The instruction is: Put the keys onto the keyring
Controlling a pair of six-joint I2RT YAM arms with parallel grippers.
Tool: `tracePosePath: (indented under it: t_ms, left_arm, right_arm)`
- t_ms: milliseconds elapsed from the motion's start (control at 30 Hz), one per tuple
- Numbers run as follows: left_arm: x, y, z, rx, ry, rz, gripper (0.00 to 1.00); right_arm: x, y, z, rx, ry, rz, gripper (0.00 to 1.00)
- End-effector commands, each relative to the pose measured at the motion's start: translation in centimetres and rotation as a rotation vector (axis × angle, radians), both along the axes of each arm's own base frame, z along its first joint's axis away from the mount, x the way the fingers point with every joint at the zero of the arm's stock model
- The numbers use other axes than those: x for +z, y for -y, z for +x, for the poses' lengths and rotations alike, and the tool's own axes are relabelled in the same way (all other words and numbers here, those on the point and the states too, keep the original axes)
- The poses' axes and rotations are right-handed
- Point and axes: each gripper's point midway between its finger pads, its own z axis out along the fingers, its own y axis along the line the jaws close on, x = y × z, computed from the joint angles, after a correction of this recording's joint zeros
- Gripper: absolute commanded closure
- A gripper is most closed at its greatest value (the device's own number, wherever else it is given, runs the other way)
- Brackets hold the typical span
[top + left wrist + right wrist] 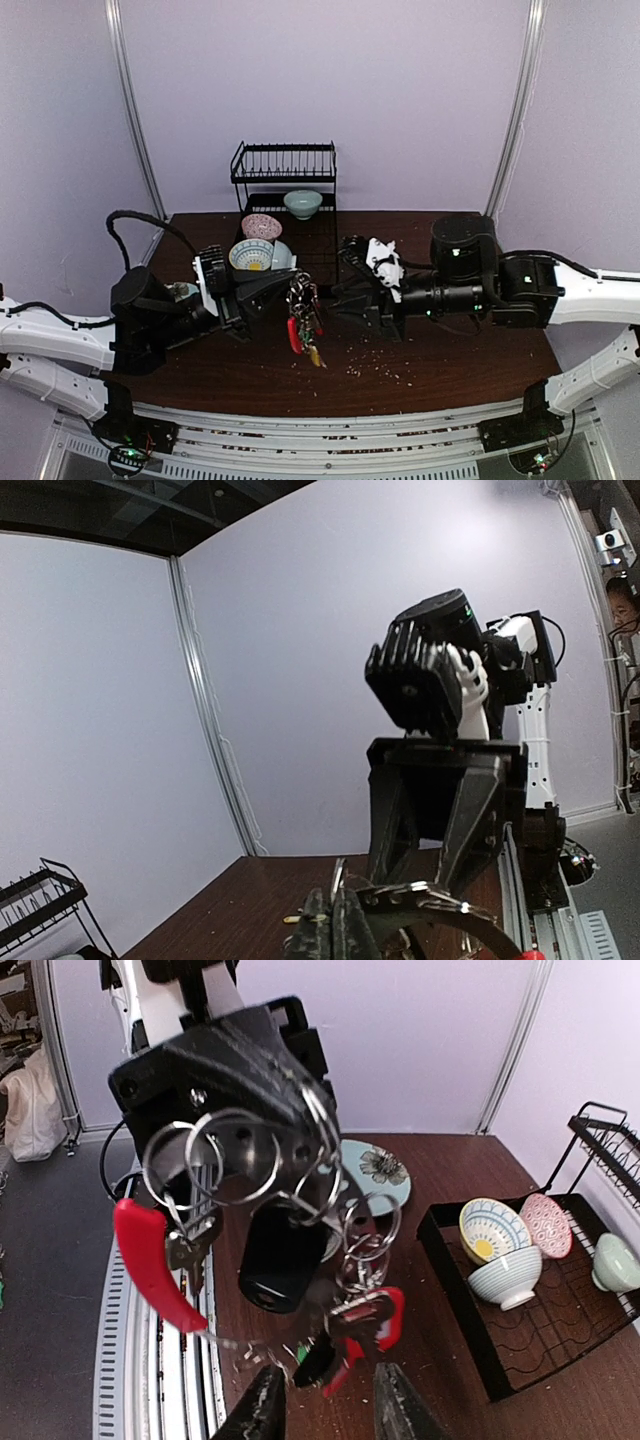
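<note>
We see the keyring (303,318) hanging over the middle of the brown bench (450,365), its bunch of tagged keys (345,1335) dangling below, the ring clamped at its top in the left end effector (283,287). The right end effector (328,1402) sits just right of it, fingers apart, the bunch hanging near their tips

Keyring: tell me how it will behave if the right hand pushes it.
Probably floppy: the keyring is several linked rings with keys dangling. It hangs from the left hand, so a push would likely swing it. The red strap may sway separately.
</note>
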Motion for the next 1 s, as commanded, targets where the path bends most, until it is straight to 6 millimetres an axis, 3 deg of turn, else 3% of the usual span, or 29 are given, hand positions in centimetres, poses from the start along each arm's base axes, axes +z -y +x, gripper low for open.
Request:
tracePosePath:
  t_ms: [0,100,233,433,733,967]
  left_arm:
    - [1.5,-0.7,-0.2,0.016,0.036,-0.044,1.0]
    - [1.6,-0.7,-0.4,0.008,0.038,-0.043,1.0]
    - [1.6,-0.5,-0.4,0.0,0.034,-0.043,1.0]
    - [1.7,-0.6,-0.5,-0.005,0.037,-0.042,1.0]
    - [1.8,-0.6,-0.6,-0.008,0.045,-0.04,1.0]
    - [1.7,-0.6,-0.6,-0.006,0.048,-0.037,1.0]
  right_arm:
    - [5.6,2.3,-0.2,-0.015,0.105,0.099,0.7]
    - [8.2,2.2,-0.9,0.032,0.144,0.16,0.7]
    - [9.7,-0.3,-1.5,0.11,0.113,0.21,0.76]
    - [8.0,-3.3,-1.4,0.173,0.077,0.143,0.87]
    - [6.1,-3.5,0.1,0.117,0.067,0.102,0.88]
    - [4.5,-3.2,1.2,0.069,0.067,0.059,0.81]
